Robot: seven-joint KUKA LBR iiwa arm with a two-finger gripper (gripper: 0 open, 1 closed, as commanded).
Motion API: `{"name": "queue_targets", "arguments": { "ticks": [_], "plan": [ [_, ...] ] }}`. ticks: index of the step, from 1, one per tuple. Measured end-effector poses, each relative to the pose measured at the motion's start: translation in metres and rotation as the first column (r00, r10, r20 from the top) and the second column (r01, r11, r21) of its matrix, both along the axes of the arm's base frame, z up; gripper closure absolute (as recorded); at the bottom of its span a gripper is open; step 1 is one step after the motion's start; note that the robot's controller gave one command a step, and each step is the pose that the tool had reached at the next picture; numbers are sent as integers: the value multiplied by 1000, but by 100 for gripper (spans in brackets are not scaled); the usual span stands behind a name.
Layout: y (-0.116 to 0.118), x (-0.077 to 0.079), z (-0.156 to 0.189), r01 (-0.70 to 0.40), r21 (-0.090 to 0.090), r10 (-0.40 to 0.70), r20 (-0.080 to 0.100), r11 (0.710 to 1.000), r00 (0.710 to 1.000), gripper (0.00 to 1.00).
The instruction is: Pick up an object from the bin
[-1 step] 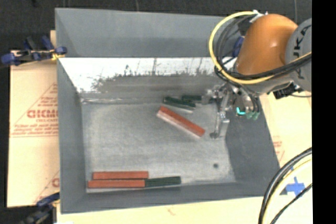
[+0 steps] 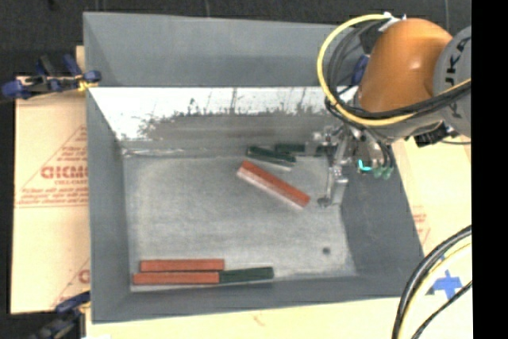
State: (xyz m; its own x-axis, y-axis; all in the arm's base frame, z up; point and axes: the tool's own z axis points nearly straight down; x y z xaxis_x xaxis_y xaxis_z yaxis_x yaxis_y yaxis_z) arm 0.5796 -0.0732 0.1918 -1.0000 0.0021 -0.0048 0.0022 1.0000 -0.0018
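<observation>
Our pincer (image 2: 335, 188) sat beside the red bar (image 2: 272, 183); apart or together, we couldn't tell. We feared it'd shove the bar, not grip.

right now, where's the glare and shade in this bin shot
Camera view: a bright band of glare runs along the bin's back wall; the wall above it is darker; a soft sheen sits on the arm's orange cover; the floor around the red bar and gripper is evenly lit.

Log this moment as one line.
stage: pick not yet done | gripper: by right end of tilted red bar | nearby: dark green bar behind it | front wall: two red bars, green stick
</observation>
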Motion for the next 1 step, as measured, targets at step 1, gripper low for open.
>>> {"name": "queue_targets", "arguments": {
  "ticks": [1],
  "plan": [
    [4, 8, -54, -10, -1, 10, 7, 1000, 1000, 0]
  ]
}}
